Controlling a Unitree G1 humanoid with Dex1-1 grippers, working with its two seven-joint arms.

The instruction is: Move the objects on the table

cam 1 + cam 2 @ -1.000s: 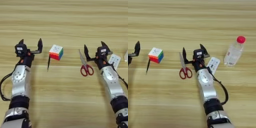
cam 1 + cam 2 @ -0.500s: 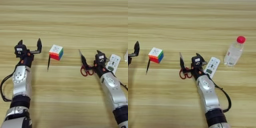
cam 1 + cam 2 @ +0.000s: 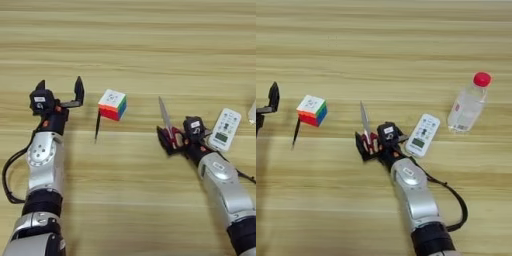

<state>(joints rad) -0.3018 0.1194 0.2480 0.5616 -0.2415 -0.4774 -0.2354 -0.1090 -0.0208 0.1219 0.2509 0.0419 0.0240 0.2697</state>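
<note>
My right gripper (image 3: 175,137) is down at the table (image 3: 130,45), its black fingers open around the red handles of the scissors (image 3: 165,119). The blades point away from me, toward the table's far side. My left gripper (image 3: 59,90) is parked open at the left, just left of the multicoloured puzzle cube (image 3: 112,104). A thin black pen (image 3: 97,126) lies in front of the cube. The white remote control (image 3: 423,135) lies just right of my right gripper. Further right stands the clear red-capped bottle (image 3: 468,102).
A black cable (image 3: 453,195) loops off my right forearm above the table. The remote sits close to my right wrist, and the bottle stands upright beyond it.
My right gripper has dropped from the right of the scissors and moved left onto their handles, and its fingers are still open around them. The left arm has not moved.
</note>
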